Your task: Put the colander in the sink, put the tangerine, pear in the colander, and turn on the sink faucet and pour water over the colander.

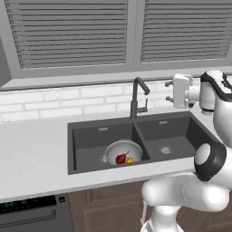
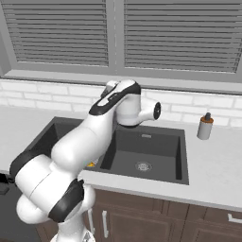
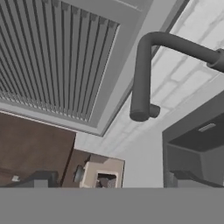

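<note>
Hovering spread and empty, claw (image 1: pixel 170 96) sits at 3 o'clock of faucet (image 1: pixel 137 97) — lever faces it, near. Colander (image 1: pixel 123 152) in left sink (image 1: pixel 181 129) basin w/ pear (image 1: pixel 121 158), tangerine (image 1: pixel 129 160) — water next.

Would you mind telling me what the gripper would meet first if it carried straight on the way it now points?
Probably the sink faucet: the open gripper points sideways at it, and the hand view has its bent spout nearly dead ahead. Depth is unclear, so it might pass just beside.
</note>
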Tool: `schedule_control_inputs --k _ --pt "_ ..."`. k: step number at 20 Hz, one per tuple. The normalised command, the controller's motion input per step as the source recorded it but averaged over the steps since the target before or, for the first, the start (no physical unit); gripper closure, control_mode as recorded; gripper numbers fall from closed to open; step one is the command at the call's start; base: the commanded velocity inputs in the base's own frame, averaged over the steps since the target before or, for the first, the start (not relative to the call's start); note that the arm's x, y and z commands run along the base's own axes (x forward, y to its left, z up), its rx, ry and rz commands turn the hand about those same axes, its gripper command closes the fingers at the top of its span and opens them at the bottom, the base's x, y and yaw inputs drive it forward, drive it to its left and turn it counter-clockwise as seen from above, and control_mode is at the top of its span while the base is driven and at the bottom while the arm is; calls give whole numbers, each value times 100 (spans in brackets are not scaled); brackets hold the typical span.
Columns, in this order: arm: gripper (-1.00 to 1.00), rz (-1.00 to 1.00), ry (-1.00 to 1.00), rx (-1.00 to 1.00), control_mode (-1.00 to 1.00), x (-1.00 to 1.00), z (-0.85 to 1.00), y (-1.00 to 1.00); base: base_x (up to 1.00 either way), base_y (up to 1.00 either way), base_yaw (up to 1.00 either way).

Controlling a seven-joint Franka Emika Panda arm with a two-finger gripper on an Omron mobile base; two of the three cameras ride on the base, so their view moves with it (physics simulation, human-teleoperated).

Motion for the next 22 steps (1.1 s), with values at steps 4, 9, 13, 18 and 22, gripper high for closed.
schedule_control_inputs --k 4,9,13,18,22 --pt "-100 1 0 0 -100 38 0 0 0 0 0" --pt "-100 0 0 0 -100 25 -2 10 0 0 0" --pt "-100 0 0 0 -100 32 -7 9 0 0 0" --pt "-100 0 0 0 -100 31 -22 2 0 0 0" --pt "-100 0 0 0 -100 26 -32 0 0 0 0"
